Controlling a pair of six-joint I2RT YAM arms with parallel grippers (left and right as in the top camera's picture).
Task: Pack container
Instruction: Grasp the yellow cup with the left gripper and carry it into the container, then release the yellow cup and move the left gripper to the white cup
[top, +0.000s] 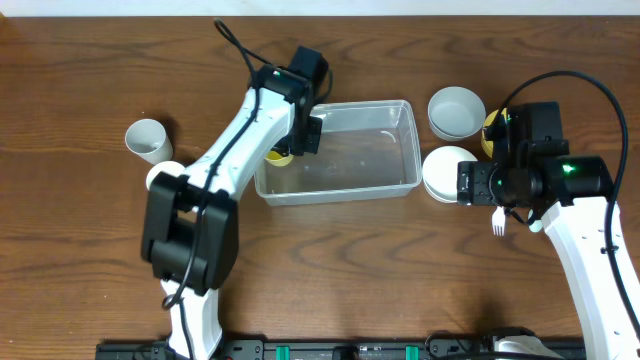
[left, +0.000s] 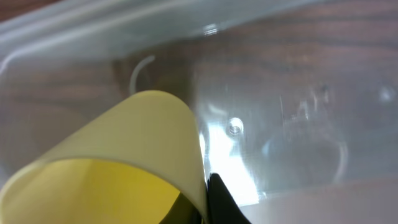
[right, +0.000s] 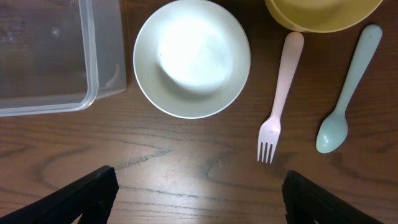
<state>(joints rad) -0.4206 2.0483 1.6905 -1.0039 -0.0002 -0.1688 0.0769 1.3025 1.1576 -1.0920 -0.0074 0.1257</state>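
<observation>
clear container (top: 345, 152) mid-table, toward the far edge.
left gripper (top: 290, 150) clamped on yellow cup (left: 118, 162) at its left end; right gripper (right: 199, 193) spread wide, empty, above white bowl (right: 191, 57), pink fork (right: 277, 106).

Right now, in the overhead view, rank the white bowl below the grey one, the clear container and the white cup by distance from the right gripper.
1. White bowl, just left of the right gripper.
2. Clear container, table centre.
3. White cup, far left.

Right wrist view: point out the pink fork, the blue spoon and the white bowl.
pink fork (right: 281, 93), right wrist view, mid handle.
blue spoon (right: 350, 87), right wrist view, handle.
white bowl (right: 192, 57), right wrist view, inside bottom.
</observation>
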